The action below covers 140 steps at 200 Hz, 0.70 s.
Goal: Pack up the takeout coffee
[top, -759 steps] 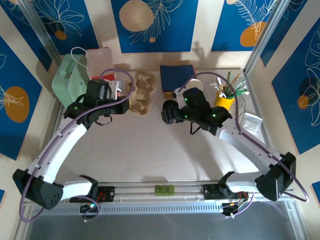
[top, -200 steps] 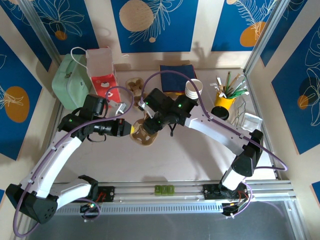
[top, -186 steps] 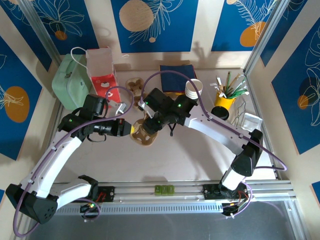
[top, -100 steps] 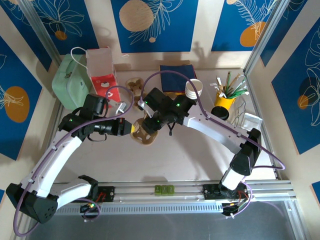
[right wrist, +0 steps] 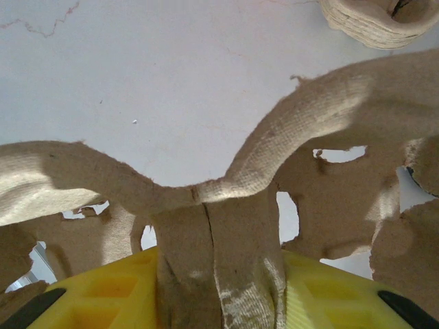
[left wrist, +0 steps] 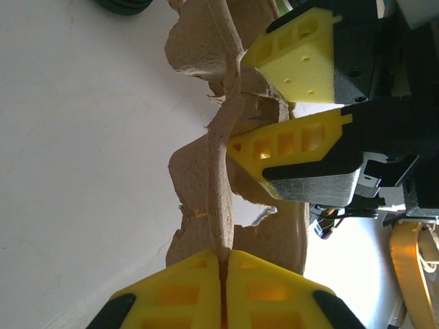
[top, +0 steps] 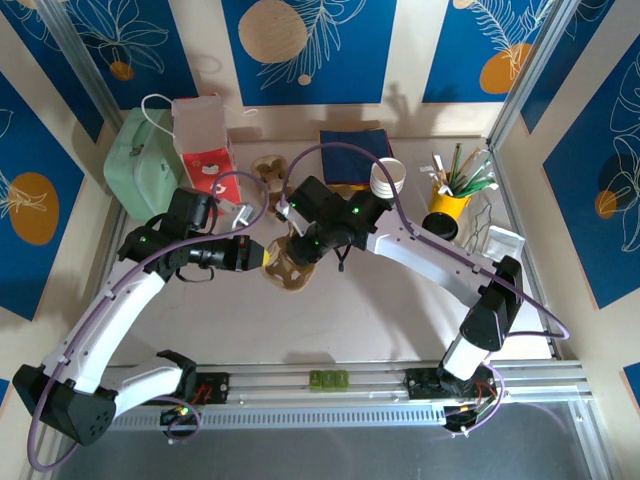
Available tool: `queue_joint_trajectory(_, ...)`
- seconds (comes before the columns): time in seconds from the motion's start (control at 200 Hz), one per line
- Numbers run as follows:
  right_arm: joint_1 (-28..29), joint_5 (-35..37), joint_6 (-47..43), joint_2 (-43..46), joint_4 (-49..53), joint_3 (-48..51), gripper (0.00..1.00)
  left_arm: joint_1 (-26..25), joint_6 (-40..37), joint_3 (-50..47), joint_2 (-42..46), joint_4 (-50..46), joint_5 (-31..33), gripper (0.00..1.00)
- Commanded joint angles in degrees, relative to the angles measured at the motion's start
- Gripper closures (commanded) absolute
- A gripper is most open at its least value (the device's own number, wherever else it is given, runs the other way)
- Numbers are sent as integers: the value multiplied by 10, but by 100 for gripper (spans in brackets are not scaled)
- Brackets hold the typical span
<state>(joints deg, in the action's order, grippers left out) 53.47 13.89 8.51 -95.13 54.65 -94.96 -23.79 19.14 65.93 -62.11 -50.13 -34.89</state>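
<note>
Tearing is worrying me: left claw [left wrist: 223, 259] is pinching and right claw [right wrist: 218, 277] is closing on the brown moulded-pulp cup carrier [top: 286, 272], so any opposing pull is risking it; black-lidded dark paper cup [top: 440, 226] is sitting well right of them.

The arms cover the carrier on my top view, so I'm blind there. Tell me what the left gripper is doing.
Observer: Left wrist view: the left gripper is shut on a thin wall of the pulp carrier.
Operator: Now the right one.
Observer: Right wrist view: the right gripper has a finger either side of the carrier's centre rib; whether it pinches yet, I can't tell.
</note>
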Motion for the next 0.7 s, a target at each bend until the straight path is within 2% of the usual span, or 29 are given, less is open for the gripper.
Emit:
queue_joint_trajectory(0.0, -8, -14, -2, 14, 11, 13, 63, -4, 3, 0, 1, 11, -10, 81)
queue_joint_trajectory(0.09, -12, -15, -2, 14, 17, 16, 64, -4, 3, 2, 2, 5, -4, 66)
queue_joint_trajectory(0.23, -16, -16, -2, 19, 23, 30, 66, -2, 8, 23, 8, -2, 43, 53)
queue_joint_trajectory(0.355, -21, -27, -3, 21, 34, 44, 66, 13, 22, 47, 8, -23, 95, 51)
queue_joint_trajectory(0.5, -25, -39, 0, 31, 29, 74, 67, 55, 48, 84, -1, -55, 215, 47)
queue_joint_trajectory(0.695, -25, -49, 6, 45, 27, 106, 68, 116, 68, 187, -71, -96, 353, 41)
